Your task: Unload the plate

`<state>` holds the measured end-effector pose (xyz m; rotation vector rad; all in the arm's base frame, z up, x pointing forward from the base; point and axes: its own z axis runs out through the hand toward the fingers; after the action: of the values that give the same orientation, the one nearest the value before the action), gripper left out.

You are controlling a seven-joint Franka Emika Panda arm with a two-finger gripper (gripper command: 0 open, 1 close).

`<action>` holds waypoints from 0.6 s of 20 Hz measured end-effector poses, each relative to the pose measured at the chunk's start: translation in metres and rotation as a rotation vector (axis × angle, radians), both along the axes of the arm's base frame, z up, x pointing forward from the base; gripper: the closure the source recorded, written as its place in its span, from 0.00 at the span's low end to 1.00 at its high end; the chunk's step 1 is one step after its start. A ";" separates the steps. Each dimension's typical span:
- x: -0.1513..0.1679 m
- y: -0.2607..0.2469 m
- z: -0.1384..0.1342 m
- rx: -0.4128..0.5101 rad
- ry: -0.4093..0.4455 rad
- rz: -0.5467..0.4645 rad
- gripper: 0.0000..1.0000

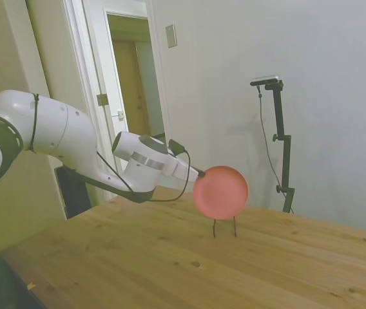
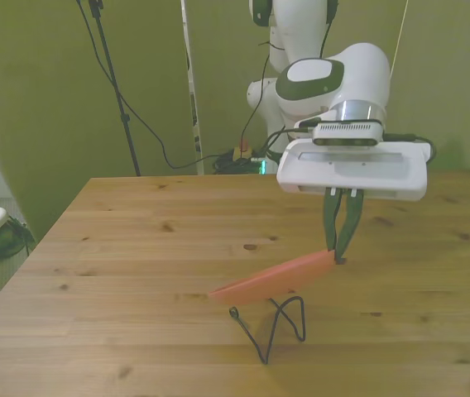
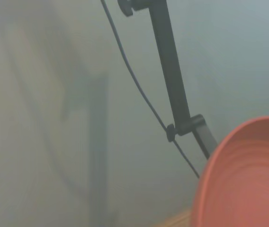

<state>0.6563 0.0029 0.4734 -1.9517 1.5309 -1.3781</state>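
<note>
The salmon-pink plate point(image 2: 272, 279) stands on edge, tilted, right over a thin dark wire stand point(image 2: 278, 324) on the wooden table point(image 2: 136, 248). In the side view the plate point(image 1: 220, 192) shows its round face, with the stand's legs point(image 1: 225, 226) just below it. Whether the plate touches the stand I cannot tell. My gripper point(image 2: 339, 255) reaches in from the side, slanting down, and is shut on the plate's upper rim, at the end toward the front view's right. From the side, the gripper point(image 1: 199, 173) meets the plate's upper left edge. The wrist view shows the plate's inner face point(image 3: 248, 184) close up.
The wire stand is the only other thing on the table. A wall point(image 1: 325, 77) rises behind the table's far side in the side view. Cables point(image 2: 148, 132) hang behind the table's far edge.
</note>
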 end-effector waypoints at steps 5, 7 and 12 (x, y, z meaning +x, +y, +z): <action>-0.048 0.026 0.029 -0.023 0.007 0.004 1.00; -0.075 0.048 0.037 -0.043 0.042 0.001 1.00; -0.130 0.101 0.020 -0.073 0.250 0.014 1.00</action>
<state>0.5266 0.1041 0.4929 -2.2466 1.5873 -1.2385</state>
